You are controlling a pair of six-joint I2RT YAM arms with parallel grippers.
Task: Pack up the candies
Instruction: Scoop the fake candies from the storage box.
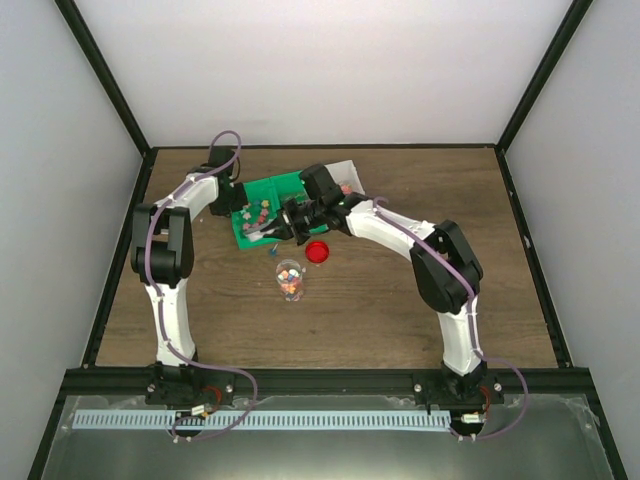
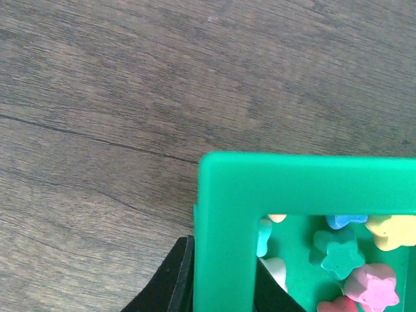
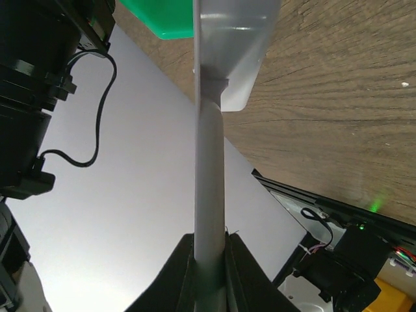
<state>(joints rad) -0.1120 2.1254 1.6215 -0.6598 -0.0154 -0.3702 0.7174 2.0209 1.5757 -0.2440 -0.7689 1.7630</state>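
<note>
So the left gripper [image 2: 224, 286] is pinching the rim of the green tray [image 2: 292, 185], steadying it. The right gripper [image 3: 209, 260] is clamping the handle of the grey scoop [image 3: 210, 162], with the bowl pointing at the tray's near edge. Most candies [image 2: 374, 286] are sitting loose in the tray, and some are already lying in the clear jar [image 1: 290, 278] nearby, red lid [image 1: 318, 252] beside it. Looks like the scooping step to me. Can't tell if the scoop's loaded. Next it's probably needing a dip into the pile, then a level carry to the jar's narrow mouth.
</note>
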